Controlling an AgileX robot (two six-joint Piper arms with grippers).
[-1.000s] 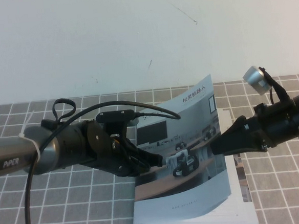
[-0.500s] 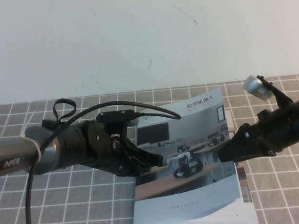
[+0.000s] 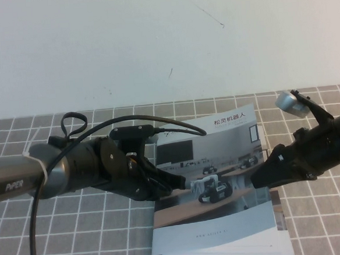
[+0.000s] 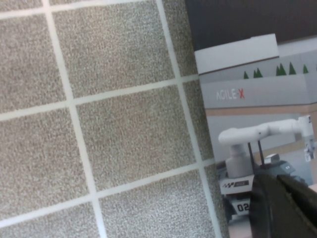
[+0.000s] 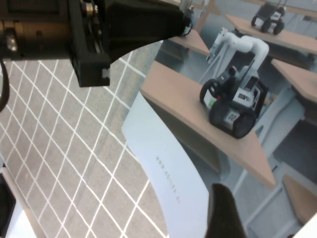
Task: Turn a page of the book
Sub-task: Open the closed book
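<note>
high view is showing the book [image 3: 212,194] lying on the tiled mat [image 3: 78,239], left gripper [image 3: 175,184] pressing its spine edge, right gripper [image 3: 260,176] lifting the cover; neither's opening is telling. it's wanting a slow arc leftward.

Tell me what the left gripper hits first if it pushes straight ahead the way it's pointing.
Most likely the book. The left gripper points rightward over its cover's left edge, so it would slide onto the cover; farther along waits the right gripper. Height above the cover is unclear.

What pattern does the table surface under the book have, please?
Grey tiles with white grid lines on the table, clearest in the left wrist view.
</note>
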